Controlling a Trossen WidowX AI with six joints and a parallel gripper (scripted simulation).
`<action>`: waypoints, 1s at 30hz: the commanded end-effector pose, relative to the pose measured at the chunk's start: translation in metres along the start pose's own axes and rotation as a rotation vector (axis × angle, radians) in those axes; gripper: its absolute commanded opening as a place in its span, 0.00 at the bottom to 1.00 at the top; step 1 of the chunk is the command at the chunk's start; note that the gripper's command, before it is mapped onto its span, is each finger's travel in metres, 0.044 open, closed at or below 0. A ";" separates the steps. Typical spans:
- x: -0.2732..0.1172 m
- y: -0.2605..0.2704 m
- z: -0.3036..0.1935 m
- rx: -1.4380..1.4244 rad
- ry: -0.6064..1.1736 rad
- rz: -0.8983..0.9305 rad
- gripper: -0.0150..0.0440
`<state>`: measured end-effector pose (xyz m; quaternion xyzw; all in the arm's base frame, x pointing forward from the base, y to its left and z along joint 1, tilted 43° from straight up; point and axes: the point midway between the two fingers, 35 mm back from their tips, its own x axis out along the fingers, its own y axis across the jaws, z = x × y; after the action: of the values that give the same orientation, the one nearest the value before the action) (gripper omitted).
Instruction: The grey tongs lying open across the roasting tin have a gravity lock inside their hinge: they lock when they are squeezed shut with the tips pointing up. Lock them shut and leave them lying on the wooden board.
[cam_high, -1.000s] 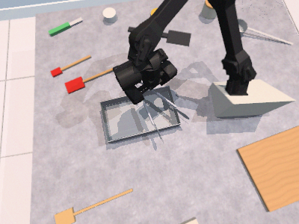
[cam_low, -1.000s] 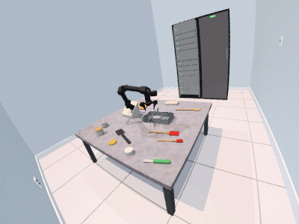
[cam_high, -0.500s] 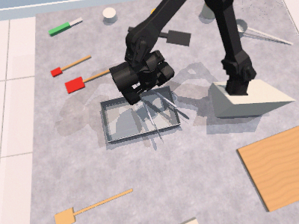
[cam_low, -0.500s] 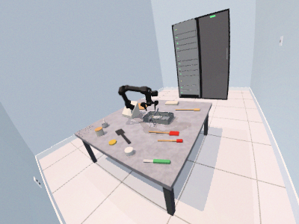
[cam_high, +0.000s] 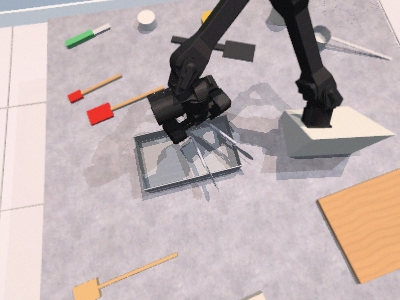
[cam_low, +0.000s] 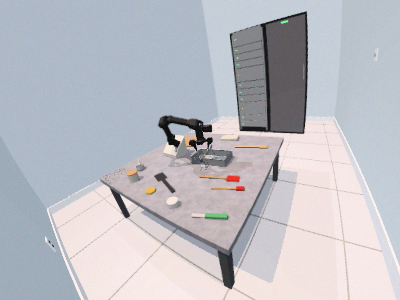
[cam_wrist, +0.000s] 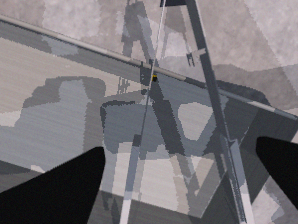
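Observation:
The grey tongs (cam_high: 201, 158) (cam_wrist: 212, 95) lie open across the roasting tin (cam_high: 170, 185) (cam_low: 215, 162) (cam_wrist: 75, 41). In the wrist view their two arms run together towards the top edge and spread towards the bottom. In the top view the tips reach over the tin's near right rim, and the hinge end is hidden under the arm. My gripper (cam_high: 198, 121) (cam_low: 201, 145) (cam_wrist: 179, 149) is open and empty above the tin, with the tongs' arms below in the gap between its fingers. The wooden board (cam_high: 367, 225) lies to the right in the top view.
The pale sloped block (cam_high: 330, 146) under the arm's base stands right of the tin, behind the board. Red-headed tools (cam_high: 100, 114) (cam_high: 75, 96), a dark spatula (cam_high: 239, 50) and a green-handled tool (cam_high: 80, 39) lie beyond the tin. A wooden spatula (cam_high: 86, 290) lies at the front left.

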<state>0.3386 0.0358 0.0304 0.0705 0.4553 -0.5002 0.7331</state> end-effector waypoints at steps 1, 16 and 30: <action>0.007 -0.001 0.000 -0.006 -0.003 -0.004 1.00; 0.032 -0.001 0.000 -0.006 -0.004 -0.005 1.00; 0.054 -0.003 0.000 -0.006 -0.005 -0.006 1.00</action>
<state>0.3418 0.0021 -0.0050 0.0698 0.4543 -0.5007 0.7336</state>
